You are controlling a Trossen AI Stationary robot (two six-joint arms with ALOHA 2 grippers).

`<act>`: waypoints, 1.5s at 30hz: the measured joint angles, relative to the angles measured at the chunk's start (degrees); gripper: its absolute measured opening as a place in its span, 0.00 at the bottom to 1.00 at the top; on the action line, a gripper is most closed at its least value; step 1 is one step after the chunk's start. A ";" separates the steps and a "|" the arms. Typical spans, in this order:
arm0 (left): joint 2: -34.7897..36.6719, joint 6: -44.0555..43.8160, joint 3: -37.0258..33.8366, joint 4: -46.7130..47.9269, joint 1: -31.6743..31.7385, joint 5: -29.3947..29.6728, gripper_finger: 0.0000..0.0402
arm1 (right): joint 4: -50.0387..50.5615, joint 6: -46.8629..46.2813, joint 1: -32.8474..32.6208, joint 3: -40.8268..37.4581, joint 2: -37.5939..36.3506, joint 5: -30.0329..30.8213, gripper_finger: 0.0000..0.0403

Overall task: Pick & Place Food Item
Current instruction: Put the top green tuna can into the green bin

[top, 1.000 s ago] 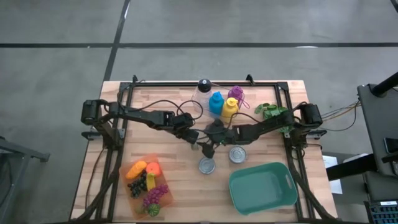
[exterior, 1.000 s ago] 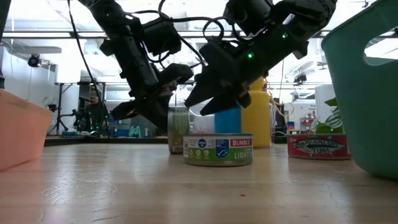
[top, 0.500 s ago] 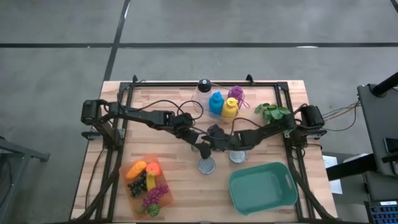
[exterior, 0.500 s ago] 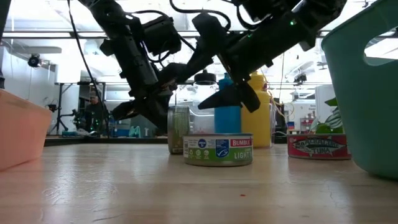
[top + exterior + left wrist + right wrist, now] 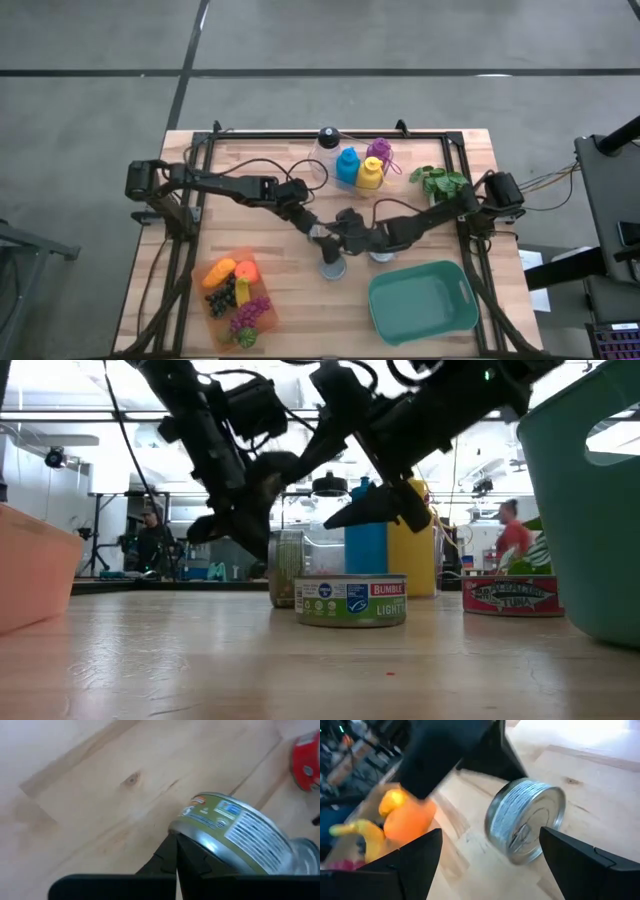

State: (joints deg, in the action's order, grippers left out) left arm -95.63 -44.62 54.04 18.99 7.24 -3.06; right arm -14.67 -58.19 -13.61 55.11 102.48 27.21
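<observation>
A tuna can with a green label stands flat on the wood table, near its middle. My left gripper hangs shut above the table, just far-left of the can; its fingertips are close by the can's rim. My right gripper is open and rolled on its side, pointing from the right at another can, which stands on its edge just behind the flat one. Its fingers stand apart on either side of the can and above it. A red-labelled can rests on the table to the right, partly under my right arm.
A teal bin sits at the near right. An orange tray of toy fruit lies at the near left. Blue and yellow bottles, a clear bottle and greens stand toward the far edge.
My right gripper has swung toward the table's near edge and a little left, to the can standing on its edge. It has rolled about its own axis, so one finger now stands higher than the other; it stays open. My left gripper has rolled slightly in place.
</observation>
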 joint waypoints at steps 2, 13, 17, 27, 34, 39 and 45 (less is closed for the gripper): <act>1.71 2.27 0.00 0.80 0.45 0.01 0.00 | 4.29 1.28 -0.59 2.43 0.01 1.10 0.82; 14.70 9.93 0.04 5.79 3.68 7.24 0.00 | 25.53 -3.29 -0.99 21.46 7.81 7.70 0.82; 19.98 13.11 0.04 8.32 4.53 9.24 0.00 | 31.06 -6.35 -0.15 27.26 11.95 7.39 0.82; 30.77 19.35 0.04 11.57 4.88 13.19 0.00 | 55.58 -14.64 1.47 46.41 22.07 7.68 0.82; 32.96 19.34 0.04 14.15 4.92 13.80 0.00 | 63.23 -12.81 1.59 57.36 27.90 7.54 0.82; 32.89 19.34 0.02 16.59 4.92 14.07 0.00 | 68.66 -13.19 1.68 61.82 30.07 7.08 0.82; 32.89 19.32 0.02 16.90 4.90 14.68 0.00 | 70.01 -14.89 1.62 61.77 29.44 9.06 0.82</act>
State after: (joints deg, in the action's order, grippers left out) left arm -62.74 -25.30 54.06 35.89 12.14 11.62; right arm 55.33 -73.07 -11.99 116.88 131.92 36.27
